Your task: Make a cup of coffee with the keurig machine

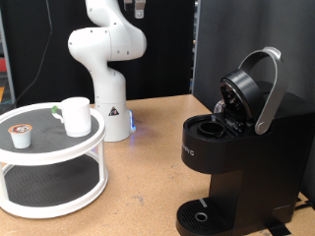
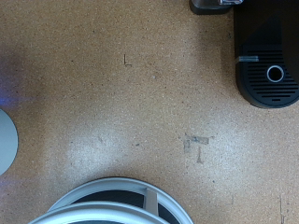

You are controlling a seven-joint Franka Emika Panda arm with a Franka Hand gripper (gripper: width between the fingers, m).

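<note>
The white mug (image 1: 76, 115) stands on the top shelf of a round white two-tier rack (image 1: 51, 149) at the exterior view's left. The black keurig machine (image 1: 236, 172) stands at the exterior view's right with its lid and grey-silver handle (image 1: 268, 90) raised, so the pod chamber (image 1: 210, 128) is open. Its drip tray (image 1: 200, 213) holds nothing. In the wrist view, from high above the table, the machine's base and drip tray (image 2: 274, 73) show at one edge and the rack's rim (image 2: 112, 198) at another. The gripper shows at the exterior view's top edge.
A small white pod with a brown top (image 1: 20, 136) sits on the rack's top shelf beside the mug. The white robot arm base (image 1: 108, 93) stands behind the rack with a blue light at its foot. The brown tabletop (image 2: 140, 103) lies between rack and machine.
</note>
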